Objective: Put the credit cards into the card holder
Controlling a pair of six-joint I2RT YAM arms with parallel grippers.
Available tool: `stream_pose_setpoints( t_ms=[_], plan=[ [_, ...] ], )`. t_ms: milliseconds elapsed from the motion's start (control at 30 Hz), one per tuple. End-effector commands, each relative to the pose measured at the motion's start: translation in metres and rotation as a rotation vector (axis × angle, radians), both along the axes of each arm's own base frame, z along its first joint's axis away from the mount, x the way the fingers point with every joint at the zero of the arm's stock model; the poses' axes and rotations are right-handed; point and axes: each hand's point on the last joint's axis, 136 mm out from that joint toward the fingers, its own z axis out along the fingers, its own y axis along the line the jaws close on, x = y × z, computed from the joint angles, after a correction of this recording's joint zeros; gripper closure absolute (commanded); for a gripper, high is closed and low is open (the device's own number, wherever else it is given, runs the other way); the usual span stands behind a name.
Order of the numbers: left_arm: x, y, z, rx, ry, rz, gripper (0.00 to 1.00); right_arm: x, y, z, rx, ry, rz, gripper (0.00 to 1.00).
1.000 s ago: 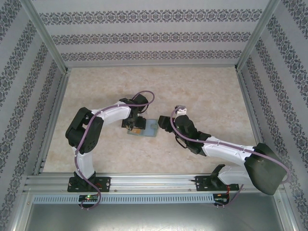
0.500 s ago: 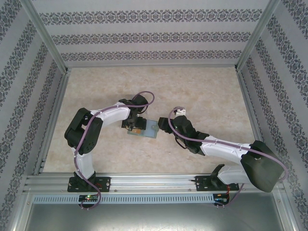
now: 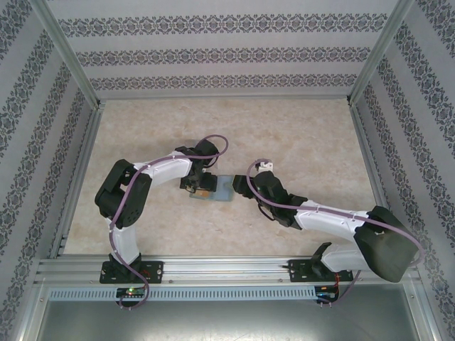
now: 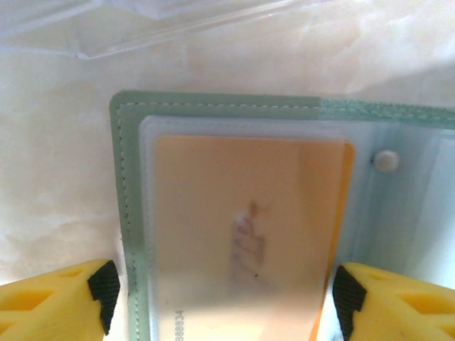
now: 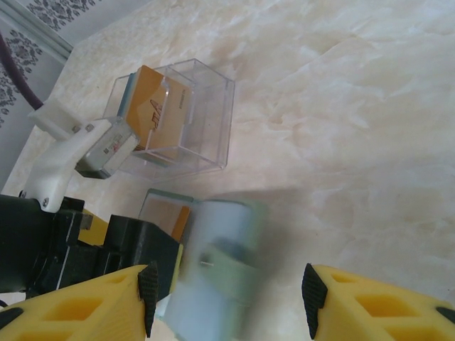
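The sage-green folding wallet (image 4: 213,106) lies open on the table, and an orange credit card (image 4: 234,213) sits under its clear sleeve. My left gripper (image 4: 224,298) is open, its yellow fingers straddling that half of the wallet from above. In the right wrist view the wallet (image 5: 227,284) lies between the fingers of my open right gripper (image 5: 227,298), blurred, with the orange card (image 5: 169,217) at its left half. More orange cards (image 5: 160,114) stand in a clear box (image 5: 206,106) beyond it. From above, the left gripper (image 3: 197,186) and right gripper (image 3: 242,186) flank the wallet (image 3: 222,189).
The clear plastic box (image 4: 142,28) stands just past the wallet's far edge. The left arm's black and white wrist (image 5: 78,234) crowds the wallet's left side. Patterned walls and metal rails (image 3: 78,177) enclose the marbled tabletop (image 3: 306,135).
My right gripper has come down a little. The left arm has barely moved.
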Motion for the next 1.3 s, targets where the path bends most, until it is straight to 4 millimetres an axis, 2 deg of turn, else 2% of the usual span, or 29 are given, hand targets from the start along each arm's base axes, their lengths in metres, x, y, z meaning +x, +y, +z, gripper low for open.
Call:
stream_pose_setpoints(
  t_ms=[0, 133, 200, 267, 467, 600, 667, 800, 1067, 1133, 1200, 1267],
  plan=[
    [-0.002, 0.000, 0.009, -0.024, -0.016, -0.004, 0.13, 0.002, 0.009, 0.002, -0.009, 0.015, 0.014, 0.41],
    [-0.005, 0.001, 0.022, -0.050, -0.031, 0.007, 0.11, 0.006, 0.013, -0.022, 0.046, 0.149, 0.062, 0.36],
    [-0.008, 0.002, 0.025, -0.065, -0.033, 0.016, 0.11, 0.008, 0.016, -0.035, 0.078, 0.219, 0.098, 0.41],
    [-0.010, 0.006, 0.029, -0.076, -0.035, 0.029, 0.11, 0.007, 0.022, -0.039, 0.057, 0.245, 0.147, 0.44],
    [-0.016, 0.022, 0.023, -0.196, -0.011, 0.129, 0.14, 0.007, 0.024, -0.045, -0.171, 0.298, 0.167, 0.48],
    [-0.019, 0.033, 0.016, -0.288, -0.002, 0.204, 0.17, 0.001, 0.034, -0.052, -0.255, 0.351, 0.132, 0.52],
    [-0.018, 0.040, 0.016, -0.309, 0.004, 0.245, 0.18, -0.002, 0.038, -0.056, -0.307, 0.375, 0.090, 0.44],
    [-0.018, 0.044, 0.021, -0.397, 0.008, 0.292, 0.18, -0.003, 0.040, -0.058, -0.447, 0.384, 0.023, 0.41],
    [-0.021, 0.055, 0.026, -0.389, -0.006, 0.297, 0.18, 0.011, 0.039, -0.067, -0.551, 0.358, -0.001, 0.50],
    [-0.022, 0.056, 0.025, -0.386, 0.000, 0.302, 0.19, 0.013, 0.045, -0.069, -0.556, 0.365, 0.022, 0.53],
    [-0.024, 0.057, 0.023, -0.392, 0.001, 0.310, 0.19, 0.011, 0.051, -0.070, -0.546, 0.374, 0.038, 0.53],
    [-0.025, 0.056, 0.022, -0.400, -0.002, 0.313, 0.20, 0.007, 0.055, -0.069, -0.551, 0.365, 0.041, 0.46]
  ],
)
